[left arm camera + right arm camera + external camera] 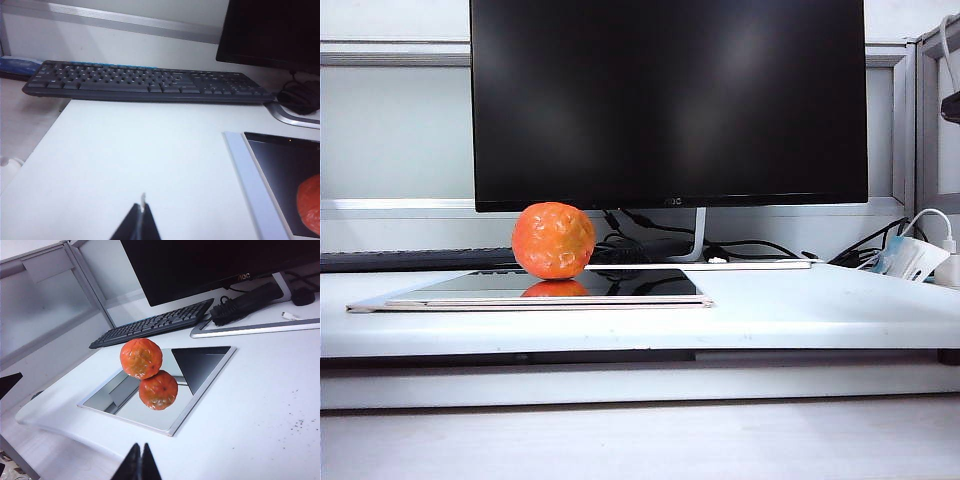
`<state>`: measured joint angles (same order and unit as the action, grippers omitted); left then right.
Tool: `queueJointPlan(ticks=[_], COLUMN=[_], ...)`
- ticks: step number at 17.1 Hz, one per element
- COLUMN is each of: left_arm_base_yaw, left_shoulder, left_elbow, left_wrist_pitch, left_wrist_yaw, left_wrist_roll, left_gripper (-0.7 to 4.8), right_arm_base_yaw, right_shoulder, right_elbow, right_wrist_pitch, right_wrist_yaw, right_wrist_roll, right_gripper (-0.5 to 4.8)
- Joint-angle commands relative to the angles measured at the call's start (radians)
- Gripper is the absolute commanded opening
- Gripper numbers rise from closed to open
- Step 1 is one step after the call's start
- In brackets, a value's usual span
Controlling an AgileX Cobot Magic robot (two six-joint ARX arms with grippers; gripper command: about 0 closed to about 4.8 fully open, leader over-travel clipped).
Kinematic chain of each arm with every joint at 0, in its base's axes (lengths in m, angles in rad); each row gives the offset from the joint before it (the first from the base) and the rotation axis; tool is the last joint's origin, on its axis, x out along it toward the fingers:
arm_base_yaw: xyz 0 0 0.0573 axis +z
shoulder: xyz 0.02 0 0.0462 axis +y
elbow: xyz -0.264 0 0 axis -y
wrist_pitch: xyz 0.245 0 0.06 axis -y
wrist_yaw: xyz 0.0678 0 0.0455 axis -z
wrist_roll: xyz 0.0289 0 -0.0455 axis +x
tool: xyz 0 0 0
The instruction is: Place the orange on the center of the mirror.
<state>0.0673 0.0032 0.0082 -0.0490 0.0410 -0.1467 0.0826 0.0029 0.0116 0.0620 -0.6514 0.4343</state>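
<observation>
Table (820, 310) edge nearest, bare. Mirror (200, 390) flat, thin, likely fragile and slick. Orange (141, 358) rests near its middle; rounded, dimpled skin, probably light: grip across its widest girth. Left gripper (142, 220) and right gripper (141, 462) both pressed together, empty, well apart from it.

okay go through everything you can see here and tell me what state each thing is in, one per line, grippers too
orange: resting on the mirror, nothing holding it
mirror: lying flat on the table, reflecting the orange
monitor: screen dark
keyboard: flat on the desk, untouched
left gripper: shut, empty, off to the mirror's side
right gripper: shut, empty, short of the mirror
</observation>
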Motion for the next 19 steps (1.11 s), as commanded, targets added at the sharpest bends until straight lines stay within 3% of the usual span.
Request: queueJointPlan(ticks=[1, 14, 16, 18, 19], left_arm_base_yaw=[0.001, 0.001, 0.001, 0.001, 0.001], left_shoulder=[0.0, 0.0, 0.0, 0.0, 0.0], left_elbow=[0.001, 0.001, 0.001, 0.001, 0.001], left_wrist_pitch=[0.005, 0.005, 0.005, 0.005, 0.005], left_wrist_yaw=[0.001, 0.001, 0.001, 0.001, 0.001], left_wrist_roll=[0.008, 0.008, 0.008, 0.008, 0.008], left_gripper=[-0.05, -0.05, -0.05, -0.05, -0.05], right_arm_base_yaw=[0.0, 0.0, -0.001, 0.0, 0.0], right_shoulder=[0.0, 0.0, 0.0, 0.0, 0.0], right_elbow=[-0.007, -0.007, -0.007, -0.007, -0.007], right_wrist_pitch=[0.013, 0.013, 0.011, 0.014, 0.013], right_wrist_yaw=[-0.002, -0.002, 0.008, 0.082, 0.169], right_wrist_roll=[0.003, 0.002, -0.093, -0.162, -0.195], right_gripper=[0.0, 0.0, 0.0, 0.0, 0.0])
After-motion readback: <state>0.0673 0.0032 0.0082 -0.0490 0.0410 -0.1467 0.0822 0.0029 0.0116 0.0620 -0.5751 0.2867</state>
